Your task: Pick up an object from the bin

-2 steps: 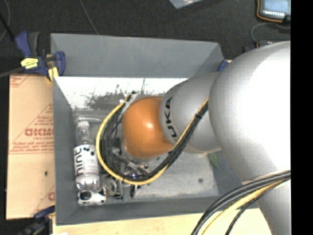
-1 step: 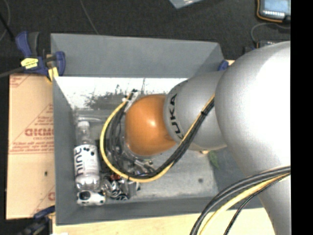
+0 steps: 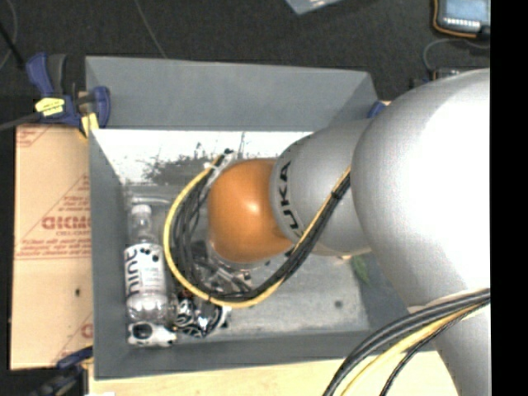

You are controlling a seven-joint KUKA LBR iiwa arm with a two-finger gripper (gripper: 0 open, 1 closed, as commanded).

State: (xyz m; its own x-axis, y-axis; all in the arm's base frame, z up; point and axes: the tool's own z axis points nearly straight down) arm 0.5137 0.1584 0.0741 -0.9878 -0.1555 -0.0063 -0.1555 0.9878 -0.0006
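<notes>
Hand point(image 3: 216, 283) under orange wrist cover point(image 3: 243, 209), left half of grey metal bin point(image 3: 107, 229); spread or pressed together, cannot tell. Clear plastic water bottle point(image 3: 143, 264) lies along the left wall, black-and-white patterned thing point(image 3: 196, 318) just beside the hand. Best: centre over one item, clear of the wall.

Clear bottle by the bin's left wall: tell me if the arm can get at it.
Probably yes. The clear bottle lies uncovered, nothing on top, and the gripper hangs just beside it; the bin wall close by may crowd a grasp.
</notes>
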